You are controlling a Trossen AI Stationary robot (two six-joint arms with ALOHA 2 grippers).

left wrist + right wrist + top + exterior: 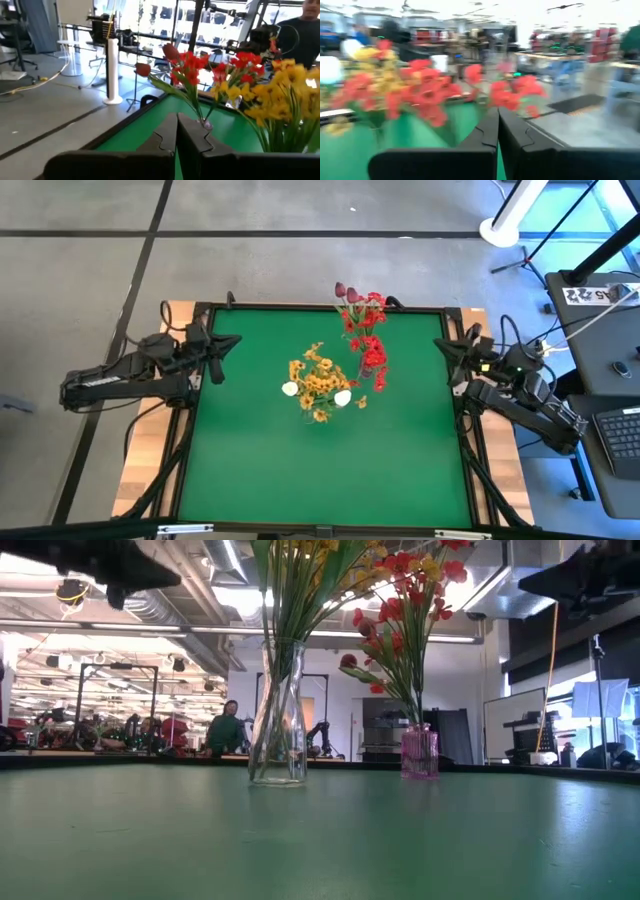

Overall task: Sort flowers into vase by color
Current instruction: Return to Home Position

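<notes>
A clear glass vase (278, 715) stands near the table's middle and holds yellow blossoms (318, 378) and white tulip buds (290, 389) by their green stems. Behind it, toward the far edge, a small pink vase (419, 752) holds red blossoms (367, 330) and dark maroon buds (342, 291). Both bunches show in the left wrist view, the red (192, 67) and the yellow (280, 92). My left gripper (222, 350) moves in the air above the table's left edge, shut and empty. My right gripper (447, 352) moves in the air above the right edge, shut and empty.
The green table mat (260, 470) lies bare on its near half and on both sides of the vases. Wooden boards (145, 470) border the table. A laptop stand (610, 330) is off to the right. A person (226, 728) stands far behind the table.
</notes>
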